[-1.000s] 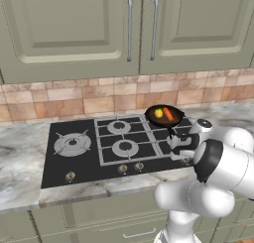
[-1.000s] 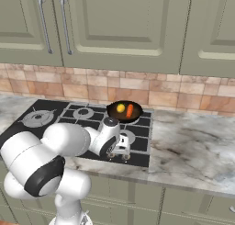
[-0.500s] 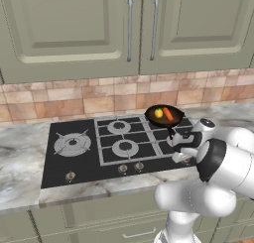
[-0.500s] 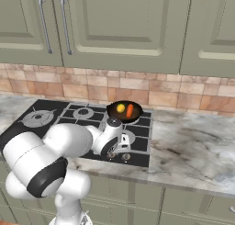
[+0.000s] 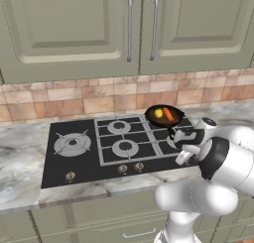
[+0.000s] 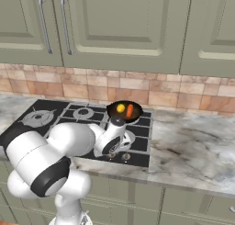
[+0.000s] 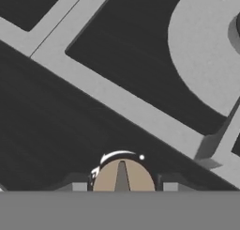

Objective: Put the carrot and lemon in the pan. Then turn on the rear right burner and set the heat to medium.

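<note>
End effector (image 7: 122,186) pinching tan knob (image 7: 123,176), grey grate (image 7: 117,102) just beyond.

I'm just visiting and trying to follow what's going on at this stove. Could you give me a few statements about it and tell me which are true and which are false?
1. The lemon lies in the pan. True.
2. The carrot lies on the marble counter. False: it is in the pan beside the lemon.
3. The pan sits at the rear right of the cooktop. True.
4. The gripper is lifting the pan. False: it is down at a tan knob at the cooktop's front.
5. The cabinet doors above are open. False: they are closed.
</note>
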Available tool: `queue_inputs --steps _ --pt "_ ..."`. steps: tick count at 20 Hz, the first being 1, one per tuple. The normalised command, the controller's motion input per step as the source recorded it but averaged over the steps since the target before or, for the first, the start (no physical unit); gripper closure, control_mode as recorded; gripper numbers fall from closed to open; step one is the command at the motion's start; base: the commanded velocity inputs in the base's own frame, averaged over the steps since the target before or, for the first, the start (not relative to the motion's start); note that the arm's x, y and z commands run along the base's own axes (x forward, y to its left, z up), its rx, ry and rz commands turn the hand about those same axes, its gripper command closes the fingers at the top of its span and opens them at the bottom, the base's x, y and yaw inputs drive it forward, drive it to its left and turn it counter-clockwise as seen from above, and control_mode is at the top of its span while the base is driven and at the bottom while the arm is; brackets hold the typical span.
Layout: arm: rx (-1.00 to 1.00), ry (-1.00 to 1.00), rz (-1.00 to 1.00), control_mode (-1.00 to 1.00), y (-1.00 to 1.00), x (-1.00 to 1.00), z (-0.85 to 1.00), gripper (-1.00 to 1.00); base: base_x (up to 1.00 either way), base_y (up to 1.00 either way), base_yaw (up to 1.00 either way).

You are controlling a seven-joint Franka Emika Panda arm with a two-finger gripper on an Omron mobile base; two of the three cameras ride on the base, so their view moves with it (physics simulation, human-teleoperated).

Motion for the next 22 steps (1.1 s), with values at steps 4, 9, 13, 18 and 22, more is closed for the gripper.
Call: queue_inputs --steps 4,9,13,18,22 --pt "0.0 0.03 0.23 -1.0 0.08 0.0 0.0 1.0 0.0 0.0 0.0" --pt "0.0 0.05 0.25 -1.0 0.05 0.0 0.0 1.0 0.0 0.0 0.0" --pt "0.0 0.02 0.25 -1.0 0.09 0.0 0.0 1.0 0.0 0.0 0.0" --pt "0.0 0.01 0.24 -1.0 0.1 0.0 -0.02 1.0 0.0 0.0 0.0" --pt "0.0 0.0 0.25 -1.0 0.04 0.0 -0.08 1.0 0.0 0.0 0.0"
